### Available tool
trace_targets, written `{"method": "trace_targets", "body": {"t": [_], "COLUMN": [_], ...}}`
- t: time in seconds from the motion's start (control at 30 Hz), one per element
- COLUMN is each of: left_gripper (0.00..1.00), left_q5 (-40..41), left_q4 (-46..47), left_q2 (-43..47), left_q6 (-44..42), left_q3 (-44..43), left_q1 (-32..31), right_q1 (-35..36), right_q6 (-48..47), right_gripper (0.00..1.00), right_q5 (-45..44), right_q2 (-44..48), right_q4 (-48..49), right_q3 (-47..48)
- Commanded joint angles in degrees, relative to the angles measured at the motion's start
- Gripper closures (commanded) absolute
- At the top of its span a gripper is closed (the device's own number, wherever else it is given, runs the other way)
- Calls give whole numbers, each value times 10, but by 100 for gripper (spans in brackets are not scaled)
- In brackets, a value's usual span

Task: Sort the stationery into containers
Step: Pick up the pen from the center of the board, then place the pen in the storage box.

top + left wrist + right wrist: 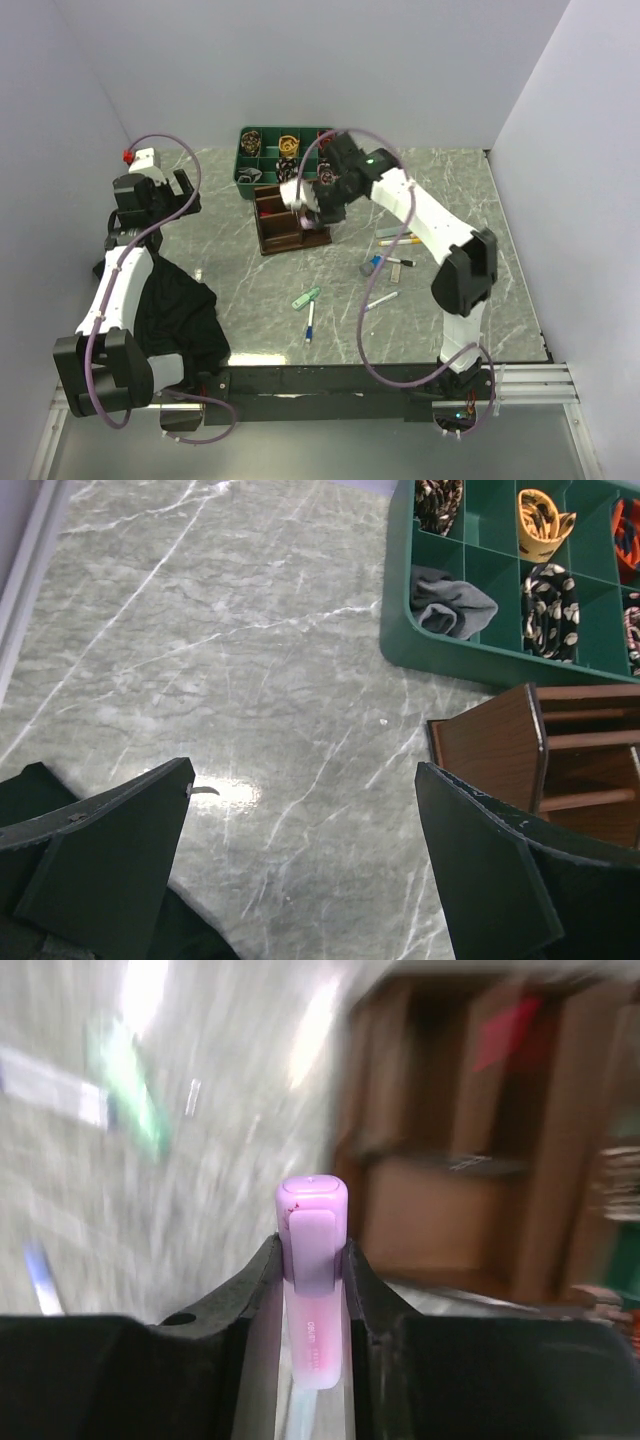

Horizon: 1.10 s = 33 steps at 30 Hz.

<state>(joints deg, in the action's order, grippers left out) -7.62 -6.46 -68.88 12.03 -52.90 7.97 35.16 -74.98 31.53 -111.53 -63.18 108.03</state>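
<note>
The dark brown organiser (288, 218) stands in front of a green tray; it also shows in the left wrist view (560, 755) and, blurred, in the right wrist view (470, 1140). My right gripper (313, 210) is shut on a lilac highlighter (313, 1260), held just over the organiser's right side. Loose on the table lie a mint-green clip (306, 297), a white and blue pen (310, 325), another pen (381, 299), a grey-blue cylinder (372, 267) and yellow and white markers (397, 238). My left gripper (300, 870) is open and empty over bare table, left of the organiser.
A green compartment tray (248, 148) with rolled fabric items stands behind the organiser; it also shows in the left wrist view (400, 630). A black cloth (175, 310) lies at the near left by the left arm.
</note>
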Motion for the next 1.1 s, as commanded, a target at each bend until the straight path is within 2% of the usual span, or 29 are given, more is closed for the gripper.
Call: {"method": "trace_targets", "body": {"t": [0.0, 0.03, 0.07, 0.1, 0.17, 0.2, 0.3, 0.37, 0.5, 0.77, 1.07], "left_gripper": [0, 1, 1, 1, 1, 1, 1, 1, 0, 0, 1], "left_q5": [-28, -28, -28, -27, -24, -21, -16, -10, -3, 6, 12], "left_q4": [20, 18, 13, 10, 0, -4, -19, -25, -31, -32, -32], "left_q2": [-13, -17, -20, -22, -32, -34, -46, -53, -63, -84, -111], "left_q6": [21, 22, 24, 24, 23, 22, 16, 12, 3, -6, -14], "left_q3": [-32, -35, -39, -41, -50, -53, -64, -71, -77, -85, -101], "left_q1": [3, 3, 4, 4, 3, 3, 2, 1, 1, 1, 1], "right_q1": [-20, -24, -25, -23, -20, -17, -15, -15, -16, -15, -18], "right_q6": [331, 391, 492, 531, 629, 648, 693, 708, 677, 574, 515], "right_gripper": [100, 100, 100, 100, 100, 100, 100, 100, 100, 100, 100], "right_q5": [169, 177, 179, 175, 159, 153, 153, 161, 177, 201, 208], "right_q2": [52, 59, 77, 86, 104, 103, 66, 37, 9, -29, -62], "right_q4": [204, 269, 338, 468, 607, 701, 779, 800, 845, 819, 802], "right_q3": [5, -17, -44, -100, -158, -190, -179, -165, -150, -132, -122]}}
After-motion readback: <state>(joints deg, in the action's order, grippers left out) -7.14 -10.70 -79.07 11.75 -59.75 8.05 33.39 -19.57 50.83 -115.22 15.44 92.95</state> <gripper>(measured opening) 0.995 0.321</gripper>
